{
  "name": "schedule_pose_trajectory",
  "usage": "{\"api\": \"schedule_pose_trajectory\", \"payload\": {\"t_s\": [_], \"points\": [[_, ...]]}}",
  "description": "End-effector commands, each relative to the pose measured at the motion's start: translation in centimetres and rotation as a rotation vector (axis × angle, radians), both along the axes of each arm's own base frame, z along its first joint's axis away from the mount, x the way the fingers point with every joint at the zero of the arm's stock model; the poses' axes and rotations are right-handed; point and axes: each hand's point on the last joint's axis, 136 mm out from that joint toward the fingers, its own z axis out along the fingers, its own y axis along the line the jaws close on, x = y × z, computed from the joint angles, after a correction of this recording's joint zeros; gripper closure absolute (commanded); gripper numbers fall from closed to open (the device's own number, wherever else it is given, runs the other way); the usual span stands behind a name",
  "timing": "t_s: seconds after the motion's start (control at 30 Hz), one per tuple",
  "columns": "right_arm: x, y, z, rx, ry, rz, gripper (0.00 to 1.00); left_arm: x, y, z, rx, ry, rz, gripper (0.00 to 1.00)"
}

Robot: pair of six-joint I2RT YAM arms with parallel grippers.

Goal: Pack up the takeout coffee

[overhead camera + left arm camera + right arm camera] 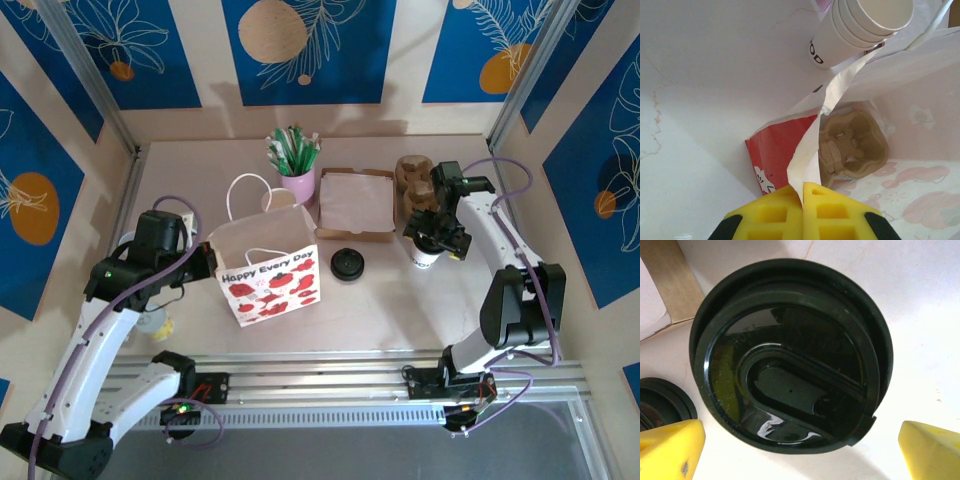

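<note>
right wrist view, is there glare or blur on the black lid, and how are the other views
Right wrist: the black lid is sharp, with white glare spots low on its top; the fingers at the corners are soft. Left wrist: the paper bag wall is washed out by backlight, the cup carrier inside is clear. Top external: even light, soft shadows, no blur.

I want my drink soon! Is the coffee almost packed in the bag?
Not yet. Done: the lid looks on the coffee cup, and a cardboard carrier sits inside the paper bag. In hand: the left gripper pinches the bag's edge, holding it open; the right gripper hovers open over the cup. Left: grab the cup and put it in the bag.
</note>
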Motion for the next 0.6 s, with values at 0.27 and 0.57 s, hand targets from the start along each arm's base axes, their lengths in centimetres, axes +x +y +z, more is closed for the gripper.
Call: {"api": "schedule_pose_trajectory", "payload": {"t_s": [0.27, 0.57], "points": [[1.2, 0.4, 0.1, -0.017, -0.001, 0.049, 0.01, -0.7, 0.8, 0.1, 0.056, 0.017, -0.001, 1.0], [1.3, -0.1, -0.9, -0.045, 0.032, 0.049, 0.01, -0.7, 1.0, 0.0, 0.068, 0.018, 0.002, 1.0]]}}
